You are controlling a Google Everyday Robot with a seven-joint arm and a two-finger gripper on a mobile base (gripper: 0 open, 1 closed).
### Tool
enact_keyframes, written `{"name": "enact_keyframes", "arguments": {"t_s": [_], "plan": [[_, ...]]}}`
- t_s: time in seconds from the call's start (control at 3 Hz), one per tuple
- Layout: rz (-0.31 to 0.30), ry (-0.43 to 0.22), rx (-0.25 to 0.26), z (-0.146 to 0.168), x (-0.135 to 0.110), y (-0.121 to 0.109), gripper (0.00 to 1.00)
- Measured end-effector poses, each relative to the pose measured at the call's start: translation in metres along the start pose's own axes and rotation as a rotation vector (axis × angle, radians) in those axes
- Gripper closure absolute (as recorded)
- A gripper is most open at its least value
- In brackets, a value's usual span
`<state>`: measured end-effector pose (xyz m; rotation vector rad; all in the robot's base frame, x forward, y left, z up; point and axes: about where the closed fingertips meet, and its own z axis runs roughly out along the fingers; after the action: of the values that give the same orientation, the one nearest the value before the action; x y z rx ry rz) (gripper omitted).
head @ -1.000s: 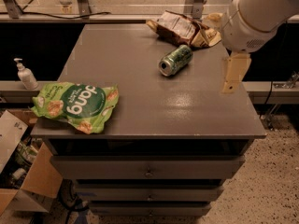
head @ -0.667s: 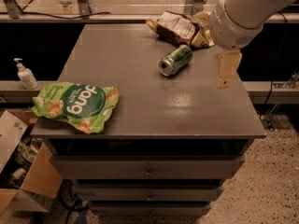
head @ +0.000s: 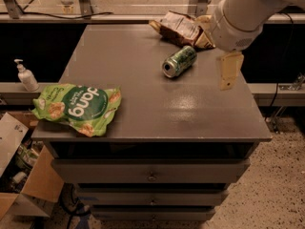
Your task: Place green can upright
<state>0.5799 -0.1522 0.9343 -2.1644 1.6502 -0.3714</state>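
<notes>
The green can (head: 179,61) lies on its side on the grey cabinet top (head: 143,99), toward the back right, its silver end facing the front left. My gripper (head: 228,73) hangs from the white arm just right of the can, a short way apart from it and above the top's right part. Only one pale finger (head: 228,69) shows plainly.
A brown snack bag (head: 178,27) lies at the back behind the can. A large bright-green snack bag (head: 76,108) lies at the front left corner. A hand-sanitiser bottle (head: 26,75) stands on a ledge at the left. Cardboard boxes (head: 19,175) sit on the floor at the lower left.
The arm and gripper have moved left and toward the back, closer to the can. The can and bags have not moved.
</notes>
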Motion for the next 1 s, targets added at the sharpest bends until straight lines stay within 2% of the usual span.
{"name": "enact_keyframes", "arguments": {"t_s": [0.33, 0.67, 1.0], "plan": [[-0.032, 0.041, -0.031, 0.028, 0.014, -0.012, 0.0], [-0.054, 0.054, -0.05, 0.056, 0.027, -0.028, 0.0], [-0.085, 0.037, -0.054, 0.083, 0.034, -0.044, 0.0]]}}
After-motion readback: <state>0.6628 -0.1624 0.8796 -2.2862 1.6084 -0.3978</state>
